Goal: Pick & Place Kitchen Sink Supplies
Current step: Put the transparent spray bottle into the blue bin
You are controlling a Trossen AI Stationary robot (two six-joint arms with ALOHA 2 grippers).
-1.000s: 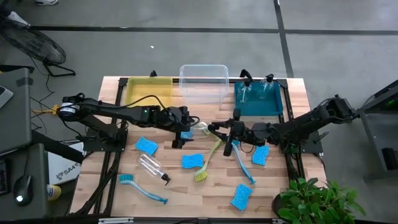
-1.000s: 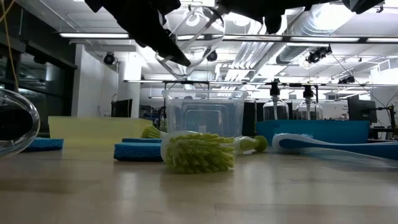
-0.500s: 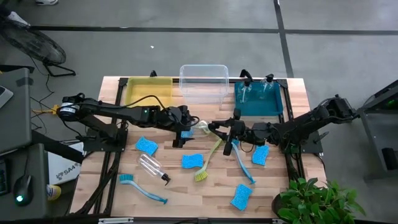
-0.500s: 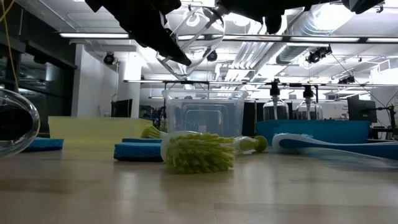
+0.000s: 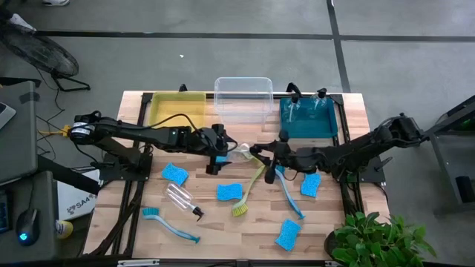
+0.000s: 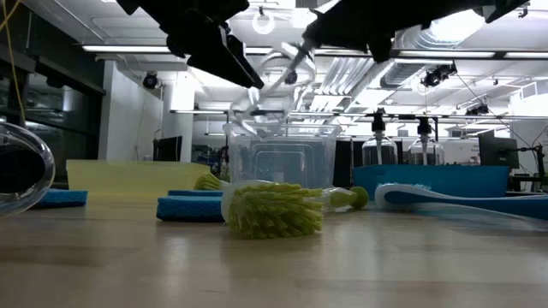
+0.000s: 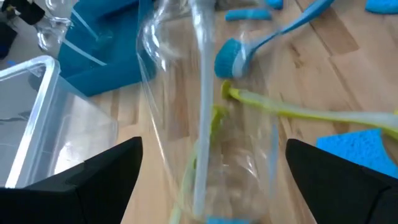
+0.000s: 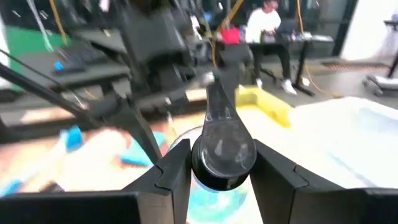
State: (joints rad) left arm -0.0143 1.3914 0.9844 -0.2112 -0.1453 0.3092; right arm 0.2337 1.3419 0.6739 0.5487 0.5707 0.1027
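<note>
A clear spray bottle (image 5: 239, 152) with a black nozzle hangs above the table's middle, between my two grippers. My right gripper (image 5: 256, 153) comes from the right and is shut on its nozzle end. My left gripper (image 5: 227, 152) comes from the left and stands open, its fingers (image 7: 106, 177) on either side of the clear body (image 7: 205, 112). On the table lie a second spray bottle (image 5: 180, 199), several blue sponges (image 5: 230, 193), two yellow-green brushes (image 5: 249, 191) and two blue brushes (image 5: 289, 194). My right gripper pinches the bottle's black nozzle head (image 8: 222, 155) between its two fingers, coming nearly level from the table's right. The bottle is lifted clear of the table and slants away from the fingers. My left gripper: I cannot tell whether its fingers touch the bottle's body.
Along the far edge stand a yellow bin (image 5: 177, 109), a clear bin (image 5: 243, 99) and a teal bin (image 5: 308, 122) holding two upright spray bottles. A potted plant (image 5: 375, 241) is off the near right corner.
My right gripper has tipped down a little and its fingers have sunk slightly, and my left gripper has rolled a little. The bottle between them has turned with them and now lies at a different slant.
</note>
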